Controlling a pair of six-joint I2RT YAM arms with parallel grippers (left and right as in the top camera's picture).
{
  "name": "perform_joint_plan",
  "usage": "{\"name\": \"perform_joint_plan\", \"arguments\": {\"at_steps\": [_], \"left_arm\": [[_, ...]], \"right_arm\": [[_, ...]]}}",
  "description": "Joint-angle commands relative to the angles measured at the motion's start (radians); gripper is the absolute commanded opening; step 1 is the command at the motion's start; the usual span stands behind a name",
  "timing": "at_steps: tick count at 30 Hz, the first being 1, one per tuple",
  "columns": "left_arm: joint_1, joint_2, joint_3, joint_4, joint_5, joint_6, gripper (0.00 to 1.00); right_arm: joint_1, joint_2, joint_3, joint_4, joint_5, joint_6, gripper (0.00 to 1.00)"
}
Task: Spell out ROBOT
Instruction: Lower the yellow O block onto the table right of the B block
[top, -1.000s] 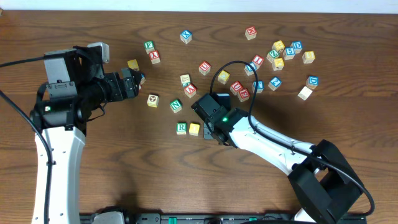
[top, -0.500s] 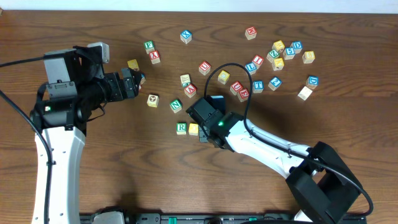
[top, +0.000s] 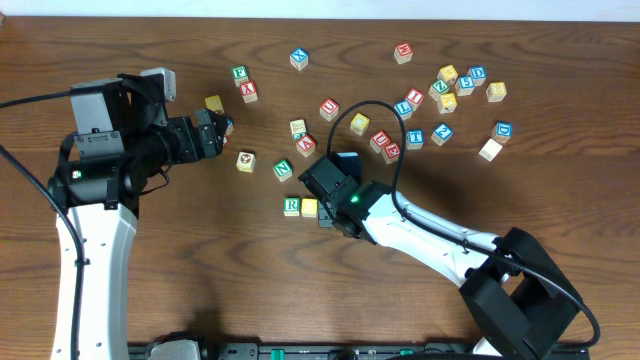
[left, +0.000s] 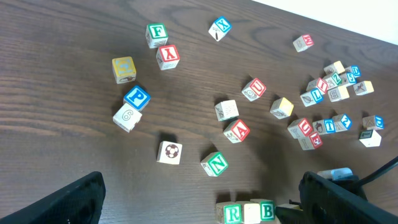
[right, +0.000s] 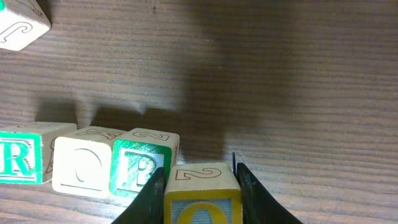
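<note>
A row of blocks reads green R (right: 15, 160), pale O (right: 81, 168), green B (right: 140, 167); it also shows in the left wrist view, with the R (left: 232, 214) and B (left: 266, 211). In the overhead view only the R (top: 291, 206) and the O (top: 311, 207) show. My right gripper (right: 200, 186) is shut on a yellow-framed O block (right: 202, 193), just right of the B and close against it. It sits over the row's right end (top: 333, 213). My left gripper (top: 225, 130) is open and empty, up at the left.
Loose blocks lie behind the row: green N (top: 283, 169), red A (top: 306, 146), a soccer-ball block (top: 245, 160), green F (top: 240, 73). A dense cluster (top: 445, 95) sits at the back right. A blue P (left: 136, 98) lies near the left gripper.
My right gripper moved left with the yellow O block, up to the right end of the row, then kept creeping left. The left arm has not moved.
</note>
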Motion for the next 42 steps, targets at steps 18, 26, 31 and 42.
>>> {"name": "perform_joint_plan", "arguments": {"at_steps": [18,26,31,42], "left_arm": [[0.003,0.000,0.024,0.000,0.013,0.009,0.98],[0.003,0.000,0.024,0.001,0.013,0.009,0.98],[0.003,0.000,0.024,0.001,0.013,0.009,0.98],[0.003,0.000,0.024,0.001,0.013,0.009,0.98]], "right_arm": [[0.005,0.010,-0.007,0.024,0.009,-0.030,0.12],[0.005,0.010,-0.007,0.039,-0.002,-0.044,0.12],[0.005,0.010,-0.007,0.039,-0.003,-0.048,0.12],[0.003,0.010,-0.007,0.032,0.007,-0.051,0.10]]}}
